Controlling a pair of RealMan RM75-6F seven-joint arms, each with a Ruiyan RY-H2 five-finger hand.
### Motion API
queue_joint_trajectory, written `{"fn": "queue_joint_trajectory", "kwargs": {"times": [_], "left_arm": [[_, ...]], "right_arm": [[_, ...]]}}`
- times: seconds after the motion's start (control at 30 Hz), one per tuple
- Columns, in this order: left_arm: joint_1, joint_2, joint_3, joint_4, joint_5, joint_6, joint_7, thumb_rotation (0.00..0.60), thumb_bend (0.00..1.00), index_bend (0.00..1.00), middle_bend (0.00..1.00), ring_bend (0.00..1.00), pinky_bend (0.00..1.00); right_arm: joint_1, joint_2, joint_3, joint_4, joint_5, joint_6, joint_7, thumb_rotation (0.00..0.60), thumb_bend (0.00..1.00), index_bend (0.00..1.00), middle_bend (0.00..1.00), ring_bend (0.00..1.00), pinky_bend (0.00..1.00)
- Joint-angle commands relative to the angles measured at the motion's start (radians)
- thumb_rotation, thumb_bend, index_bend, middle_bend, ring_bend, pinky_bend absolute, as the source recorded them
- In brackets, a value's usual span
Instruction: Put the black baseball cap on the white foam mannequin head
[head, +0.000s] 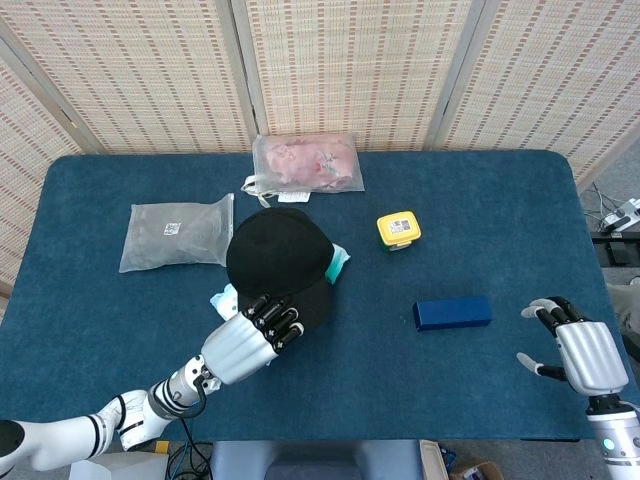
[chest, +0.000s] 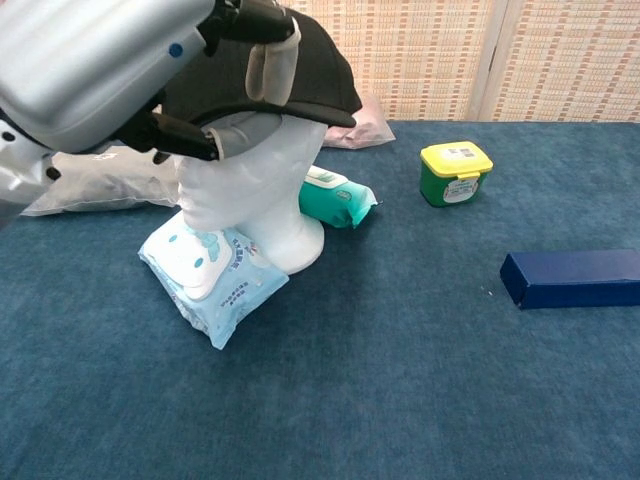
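Black baseball cap (head: 278, 255): sat atop white foam mannequin head (chest: 262, 195) at mid-bench, brim gripped by left hand (head: 246, 340). Right hand (head: 583, 353): empty, fingers apart, at the bench's (head: 480, 390) near right corner.

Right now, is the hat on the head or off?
On. The hat covers the white head, and the left robot hand holds its brim.
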Motion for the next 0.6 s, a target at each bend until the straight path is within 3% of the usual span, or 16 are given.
{"fn": "queue_joint_trajectory", "kwargs": {"times": [0.03, 0.6], "left_arm": [[0.009, -0.012, 0.012, 0.023, 0.005, 0.014, -0.011, 0.600, 0.49, 0.59, 0.60, 0.36, 0.56], [0.058, -0.059, 0.056, 0.122, -0.001, 0.064, -0.064, 0.600, 0.49, 0.59, 0.60, 0.36, 0.56]], "right_arm": [[-0.001, 0.001, 0.000, 0.001, 0.000, 0.002, 0.002, 0.600, 0.12, 0.37, 0.32, 0.23, 0.57], [-0.002, 0.000, 0.000, 0.000, 0.000, 0.002, -0.001, 0.600, 0.12, 0.37, 0.32, 0.23, 0.57]]}}
